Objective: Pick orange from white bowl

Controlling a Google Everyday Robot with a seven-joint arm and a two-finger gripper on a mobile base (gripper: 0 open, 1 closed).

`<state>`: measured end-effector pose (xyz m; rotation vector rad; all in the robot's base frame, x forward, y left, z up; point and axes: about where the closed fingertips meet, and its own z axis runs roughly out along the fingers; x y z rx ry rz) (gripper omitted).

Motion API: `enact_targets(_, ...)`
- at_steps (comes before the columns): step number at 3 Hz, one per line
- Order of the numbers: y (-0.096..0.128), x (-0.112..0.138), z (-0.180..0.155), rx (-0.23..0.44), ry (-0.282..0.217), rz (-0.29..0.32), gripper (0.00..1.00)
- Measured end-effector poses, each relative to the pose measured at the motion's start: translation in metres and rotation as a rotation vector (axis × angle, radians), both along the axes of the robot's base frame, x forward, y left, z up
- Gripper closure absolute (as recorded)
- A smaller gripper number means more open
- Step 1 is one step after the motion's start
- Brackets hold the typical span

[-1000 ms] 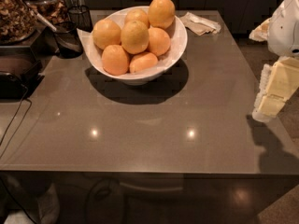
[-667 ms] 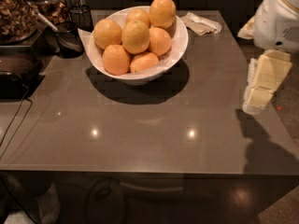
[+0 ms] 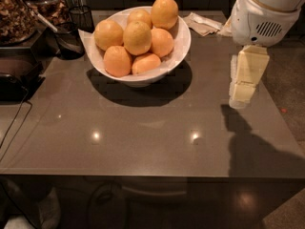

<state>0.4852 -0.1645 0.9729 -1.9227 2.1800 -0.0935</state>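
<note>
Gripper [image 3: 240, 97] is pictured hanging at the right of the frame, above the right side of the grey table [image 3: 143, 142] and well apart from the white bowl [image 3: 159, 74] at upper centre. Set against a second ago, it is seen shifted leftward from the frame's right edge, and more of the white arm housing [image 3: 267, 18] is brought into the upper right corner. The gripper is fully open; nothing is seen held in it. The orange [image 3: 137, 37], the paler and yellower fruit, is shown at the middle of the pile in the bowl, heaped among deeper-orange fruits [image 3: 117, 61]. The shift is judged to be the opening of the approach: the reach toward the bowl is begun, the grasp is not yet attempted, and most of the gap is left to be closed. A further move toward the upper left of the frame, over the rim, is thought to be needed. A crumpled paper napkin [image 3: 202, 23] is seen beyond the bowl at upper right and a dark wire cup [image 3: 81, 17] at upper left; neither is judged to lie in the path.
</note>
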Motion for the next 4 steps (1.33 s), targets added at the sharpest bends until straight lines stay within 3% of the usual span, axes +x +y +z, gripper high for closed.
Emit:
enact_targets(2,0.03,0.034,0.006,0.068,0.02,-0.021,0.0)
enact_targets(3,0.065,0.078,0.028,0.119,-0.007,-0.014,0.0)
enact_targets(4,0.076,0.091,0.045,0.155,-0.069,-0.004,0.0)
